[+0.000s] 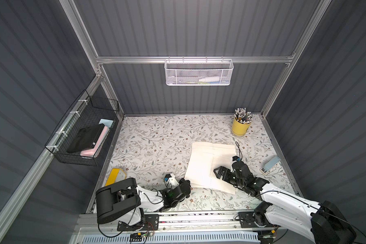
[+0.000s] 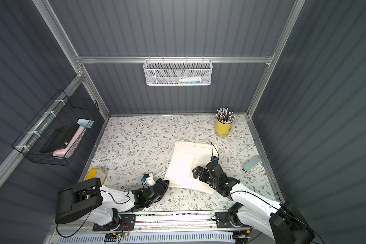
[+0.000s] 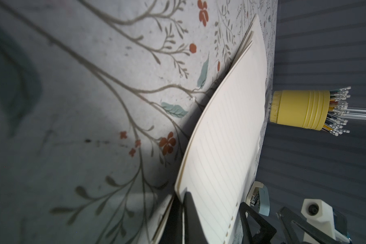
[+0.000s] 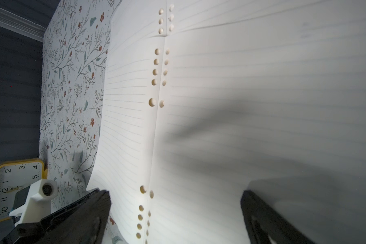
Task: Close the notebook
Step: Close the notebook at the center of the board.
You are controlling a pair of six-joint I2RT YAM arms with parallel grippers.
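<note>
Notebook of cream lined, hole-punched paper lay open, left gripper pinched tight on its raised near corner page, right gripper spread wide above its opposite page

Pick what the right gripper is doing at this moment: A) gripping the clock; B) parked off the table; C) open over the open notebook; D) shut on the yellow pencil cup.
C: the right gripper has its jaws spread wide above the lined pages of the notebook, and the right wrist view shows nothing between them.
</note>
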